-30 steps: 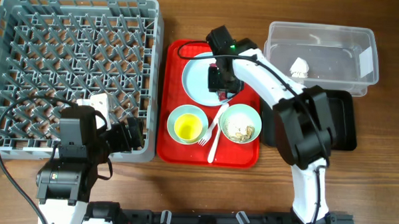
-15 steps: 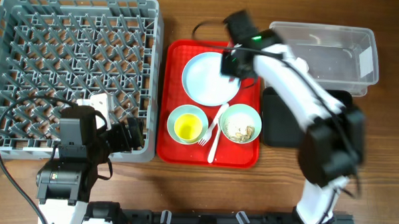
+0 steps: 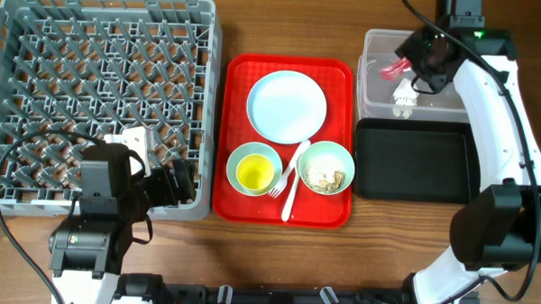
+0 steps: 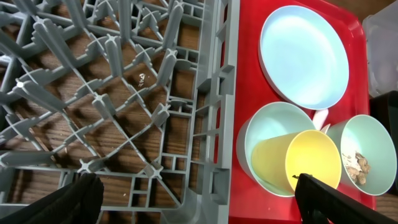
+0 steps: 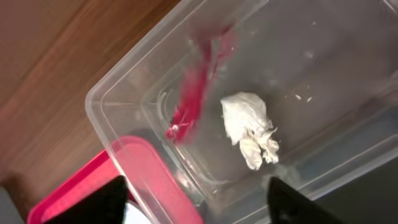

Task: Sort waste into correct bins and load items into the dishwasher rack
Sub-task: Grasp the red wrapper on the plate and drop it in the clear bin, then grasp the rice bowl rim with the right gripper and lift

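A large square grey pegged plastic dishwasher rack (image 3: 103, 38) fills the table's (image 3: 276, 260) left side. The left tool (image 4: 199, 202) hangs over the rack's near right corner, spread wide and empty. Beside the rack, a red serving tray (image 3: 228, 196) carries a round pale blue plate (image 3: 286, 106), a mint-green bowl (image 3: 236, 160) holding a small yellow cup (image 3: 254, 173), and a second mint-green bowl (image 3: 325, 154) with rice-like crumbs (image 3: 324, 178). To the right, a shallow black rectangular tray (image 3: 414, 166) lies just beside a clear rectangular plastic tub (image 3: 372, 92). The right tool (image 5: 196, 208), spread apart, hovers above the tub. Inside are a crumpled white scrap (image 5: 249, 127) and a blurred small red sauce packet (image 5: 193, 93), perhaps in mid-air.
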{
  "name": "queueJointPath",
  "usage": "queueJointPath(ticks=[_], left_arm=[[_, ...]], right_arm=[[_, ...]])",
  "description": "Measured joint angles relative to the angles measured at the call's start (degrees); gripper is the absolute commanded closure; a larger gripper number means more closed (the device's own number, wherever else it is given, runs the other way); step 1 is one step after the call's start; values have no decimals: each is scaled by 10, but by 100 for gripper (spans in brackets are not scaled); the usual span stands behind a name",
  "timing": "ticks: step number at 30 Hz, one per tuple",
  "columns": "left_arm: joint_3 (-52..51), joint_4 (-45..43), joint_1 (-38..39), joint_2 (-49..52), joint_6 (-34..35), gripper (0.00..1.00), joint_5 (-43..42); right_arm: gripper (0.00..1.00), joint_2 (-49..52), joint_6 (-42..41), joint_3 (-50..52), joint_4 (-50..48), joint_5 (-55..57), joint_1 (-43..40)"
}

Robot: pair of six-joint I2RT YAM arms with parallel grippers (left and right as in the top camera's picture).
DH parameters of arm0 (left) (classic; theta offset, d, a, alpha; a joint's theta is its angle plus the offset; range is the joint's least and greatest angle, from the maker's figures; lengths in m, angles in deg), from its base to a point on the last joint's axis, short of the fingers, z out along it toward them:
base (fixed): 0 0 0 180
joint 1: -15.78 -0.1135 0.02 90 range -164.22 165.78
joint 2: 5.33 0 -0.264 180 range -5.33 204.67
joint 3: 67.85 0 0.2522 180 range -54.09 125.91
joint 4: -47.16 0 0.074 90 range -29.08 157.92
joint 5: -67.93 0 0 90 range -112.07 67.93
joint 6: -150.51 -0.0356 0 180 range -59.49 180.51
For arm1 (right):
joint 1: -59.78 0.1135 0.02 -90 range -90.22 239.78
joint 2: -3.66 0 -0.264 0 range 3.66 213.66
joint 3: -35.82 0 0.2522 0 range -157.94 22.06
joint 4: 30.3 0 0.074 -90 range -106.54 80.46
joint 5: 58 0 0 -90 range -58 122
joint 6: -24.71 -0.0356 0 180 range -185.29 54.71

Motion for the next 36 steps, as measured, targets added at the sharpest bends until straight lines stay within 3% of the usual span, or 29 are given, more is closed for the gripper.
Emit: queueJointPath(ticks=[3,7,12,18,24,27,34,36], left_arm=[[0,0,0,0,0,0,0],[0,0,0,0,0,0,0],[0,0,0,0,0,0,0],[1,0,0,0,0,0,0],[1,0,0,0,0,0,0],[1,0,0,0,0,0,0],[1,0,0,0,0,0,0],[1,0,0,0,0,0,0]], right_arm=[[11,0,46,0,12,-11,0],[10,-17,87,0,74,-41,0],[10,-129,141,7,170,-62,28],[10,-225,174,145,118,-79,151],[33,-222,188,286,-3,-88,317],[52,-197,156,336,-52,-88,346],[60,-114,123,374,-103,-88,349],[68,-93,119,374,-112,-88,349]])
